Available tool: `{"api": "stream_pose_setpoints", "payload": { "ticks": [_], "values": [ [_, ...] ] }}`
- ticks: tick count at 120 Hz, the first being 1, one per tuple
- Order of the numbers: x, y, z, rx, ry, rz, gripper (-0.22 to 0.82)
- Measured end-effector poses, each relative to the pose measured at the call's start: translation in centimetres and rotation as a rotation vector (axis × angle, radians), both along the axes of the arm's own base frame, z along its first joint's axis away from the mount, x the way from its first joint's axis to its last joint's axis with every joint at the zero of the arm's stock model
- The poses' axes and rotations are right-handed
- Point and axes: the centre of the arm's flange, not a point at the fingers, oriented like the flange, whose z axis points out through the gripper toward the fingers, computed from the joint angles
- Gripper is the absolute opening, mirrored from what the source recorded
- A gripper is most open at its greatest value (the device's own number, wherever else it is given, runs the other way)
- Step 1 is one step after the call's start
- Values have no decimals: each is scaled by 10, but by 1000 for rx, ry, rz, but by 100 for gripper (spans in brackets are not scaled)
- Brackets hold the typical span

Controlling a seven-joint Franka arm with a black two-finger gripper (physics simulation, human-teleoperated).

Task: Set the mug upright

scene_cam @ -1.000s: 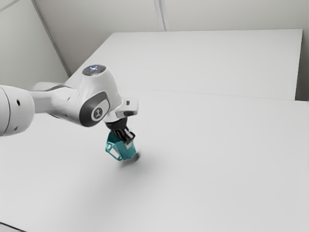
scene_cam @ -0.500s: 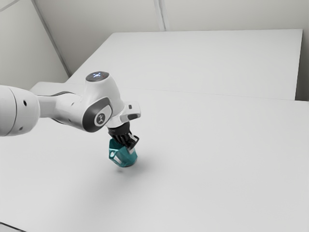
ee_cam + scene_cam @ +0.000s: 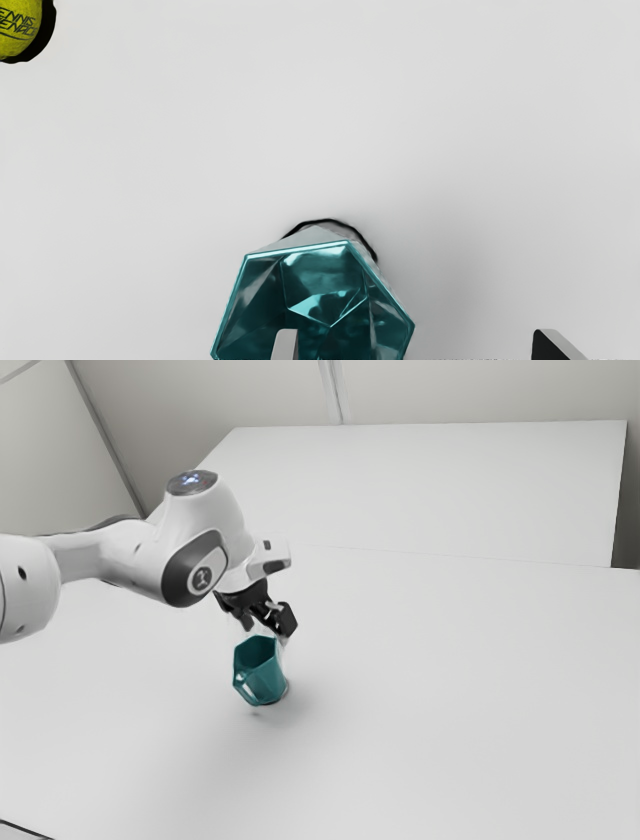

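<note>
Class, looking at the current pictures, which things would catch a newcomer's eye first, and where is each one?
First, probably, the glossy teal mug, mouth up beneath the arm, the one strong color on the pale table in the exterior view. Next, the black gripper just above it, fingers apart. In the wrist view, a yellow tennis ball lies well away from the mug.

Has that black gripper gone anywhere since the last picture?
Yes. In the exterior view the gripper has shifted upward, closer to the level of the thin pale line beyond it.
</note>
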Motion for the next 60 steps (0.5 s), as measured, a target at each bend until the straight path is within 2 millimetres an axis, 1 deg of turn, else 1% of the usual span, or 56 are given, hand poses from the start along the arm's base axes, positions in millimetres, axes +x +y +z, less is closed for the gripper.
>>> {"api": "stream_pose_setpoints", "payload": {
  "ticks": [8,18,23,27,40,47,60],
  "values": [
    [6,-1,24,0,-14,4,53],
    [40,-2,72,-36,-24,10,55],
    [55,0,85,-54,-10,11,56],
    [62,3,93,-59,3,14,57],
    [70,17,115,-56,24,37,58],
    [72,26,130,-55,21,52,59],
    [74,42,176,-53,0,83,59]
  ]
}}
